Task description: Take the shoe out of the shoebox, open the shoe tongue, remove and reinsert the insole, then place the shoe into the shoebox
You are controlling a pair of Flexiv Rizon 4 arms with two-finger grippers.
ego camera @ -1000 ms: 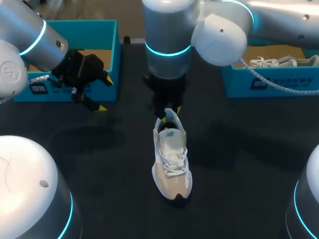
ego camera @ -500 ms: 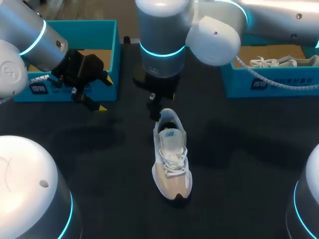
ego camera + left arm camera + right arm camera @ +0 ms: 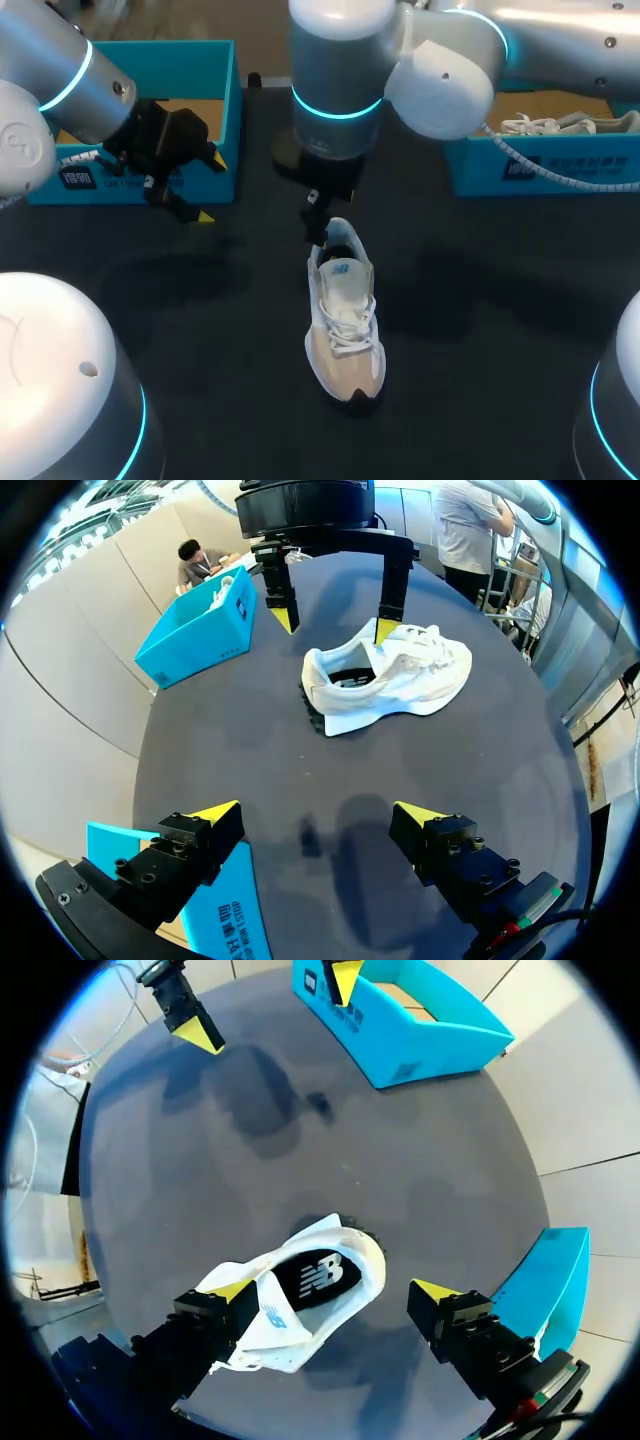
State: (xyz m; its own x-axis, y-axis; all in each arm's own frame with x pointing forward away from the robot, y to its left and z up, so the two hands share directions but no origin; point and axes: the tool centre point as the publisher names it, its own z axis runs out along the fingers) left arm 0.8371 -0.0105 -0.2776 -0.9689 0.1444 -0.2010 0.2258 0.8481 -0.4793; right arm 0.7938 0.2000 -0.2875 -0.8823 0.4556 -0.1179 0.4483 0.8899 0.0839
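— Counting first: how many shoes, how many boxes?

— Two shoes and two blue boxes. One white-and-beige shoe (image 3: 345, 320) stands on the table (image 3: 480, 330), outside both boxes. The second shoe (image 3: 545, 125) lies in the right-hand shoebox (image 3: 540, 170). The left-hand shoebox (image 3: 225, 100) is right behind my left gripper (image 3: 318, 815).

— Right side, jaws?

— My right gripper (image 3: 335, 1292) is spread wide over the heel end of the shoe. The heel opening sits between my fingers. One yellow tip is at the collar, and I can't tell if it touches. The other tip is beside the shoe, off it, so there's no grip.

— Left?

— Wide too, with nothing between the fingers. The shoe is well ahead of them, heel end nearer.
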